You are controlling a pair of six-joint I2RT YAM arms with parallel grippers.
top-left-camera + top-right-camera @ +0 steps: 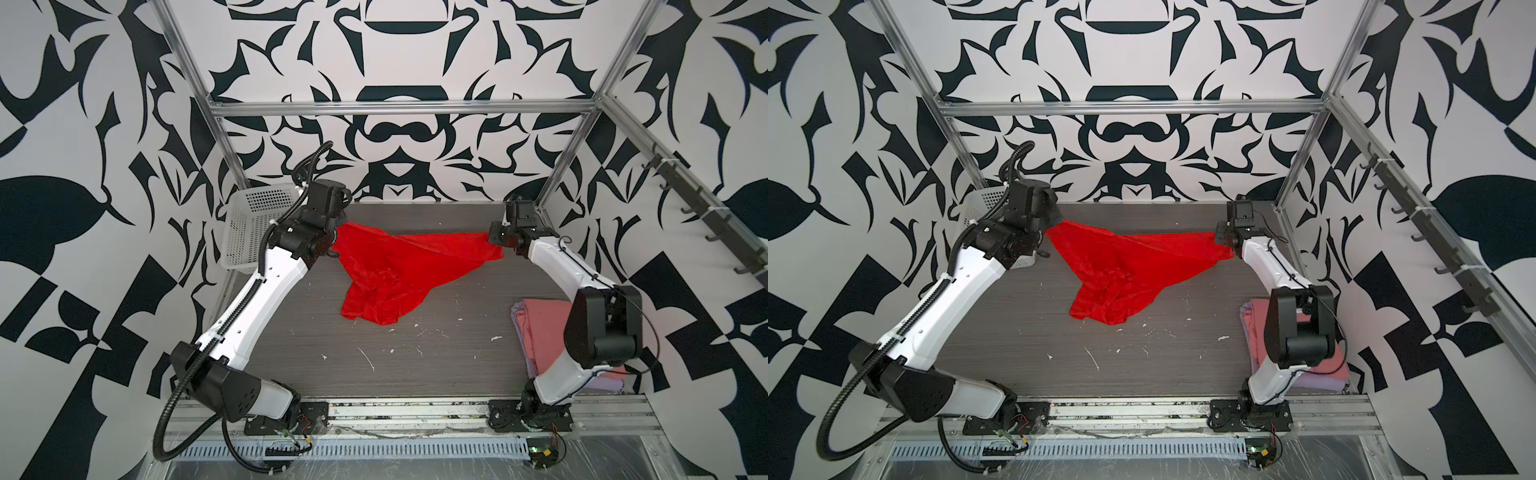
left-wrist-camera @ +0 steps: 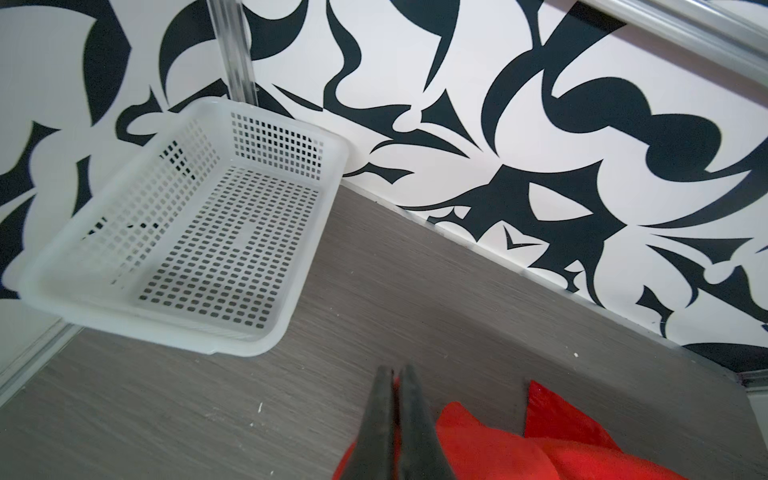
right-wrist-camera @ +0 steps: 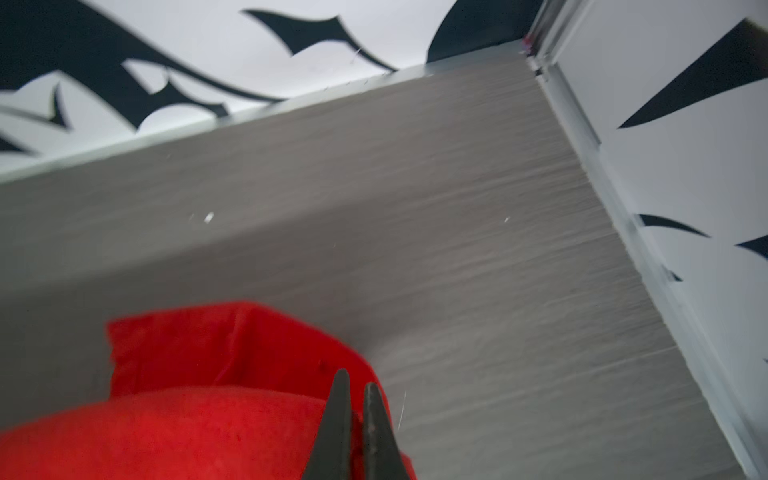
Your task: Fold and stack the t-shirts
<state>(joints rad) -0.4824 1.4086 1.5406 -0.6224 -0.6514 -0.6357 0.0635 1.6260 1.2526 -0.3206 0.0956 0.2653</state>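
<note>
a: where is the red t-shirt (image 1: 395, 270)?
b: across the far half of the worktop (image 1: 415, 361). one corner is pulled to the far left and another to the far right. the top edge runs fairly taut between them, and the middle sags into a crumpled bunch lying on the surface near the centre.
a: and the left claw (image 2: 397, 376)?
b: pinched almost closed. in the left wrist view its two dark fingers (image 2: 378, 424) nearly touch, with a sliver of red cloth between them. it grips the shirt's left corner, just right of the white basket (image 1: 249, 224) at the far left.
a: the right claw (image 3: 357, 384)?
b: narrow as well, with only a thin gap and red cloth caught in it. it has the shirt's right corner, close to the far right corner of the worktop. in both top views the cloth ends right at that claw.
a: any other shirts?
b: yes. a pink t-shirt (image 1: 540, 328) lies folded on a lavender t-shirt (image 1: 598, 384) at the near right. the right arm partly hides them, and they are well apart from the red one.
</note>
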